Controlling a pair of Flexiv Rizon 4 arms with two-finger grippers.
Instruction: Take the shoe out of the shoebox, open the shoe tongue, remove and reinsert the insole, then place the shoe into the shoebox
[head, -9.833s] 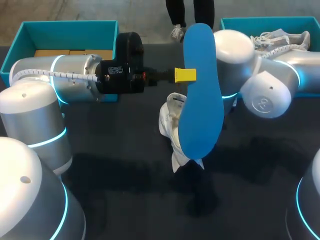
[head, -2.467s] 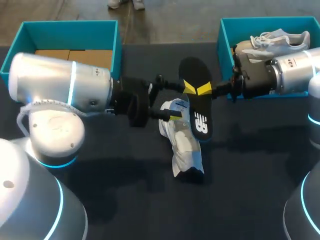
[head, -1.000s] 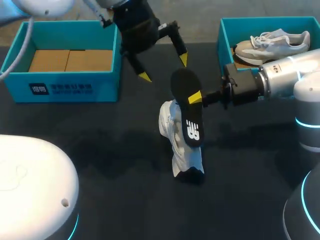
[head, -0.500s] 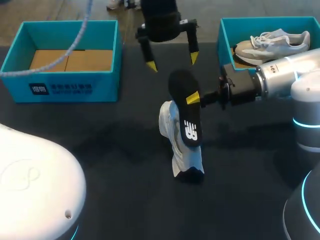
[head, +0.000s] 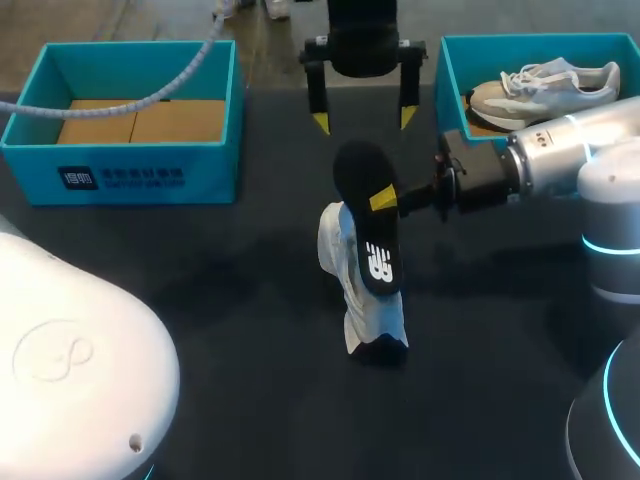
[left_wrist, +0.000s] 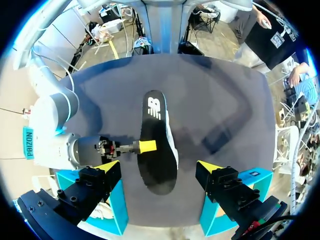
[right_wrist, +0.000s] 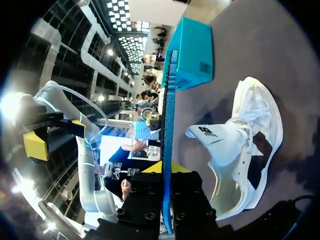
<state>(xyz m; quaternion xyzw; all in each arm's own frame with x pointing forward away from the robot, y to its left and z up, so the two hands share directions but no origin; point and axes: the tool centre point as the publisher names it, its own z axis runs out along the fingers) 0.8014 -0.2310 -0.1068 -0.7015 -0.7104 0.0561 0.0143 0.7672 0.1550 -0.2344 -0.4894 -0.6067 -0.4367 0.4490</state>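
White shoe (head: 366, 316) lying tongue-open, black insole (head: 370, 232) clamped in right gripper (head: 384, 200), left gripper (head: 363, 120) wide open, empty.

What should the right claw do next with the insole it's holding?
Probably lower the insole into the shoe. The right claw is shut on the insole, held over the white shoe lying on the table, not yet inside it. The left claw hangs open beyond them, holding nothing.

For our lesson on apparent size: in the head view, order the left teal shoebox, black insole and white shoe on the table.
1. left teal shoebox.
2-3. black insole and white shoe: alike, unranked; the raised insole hides part of the shoe.
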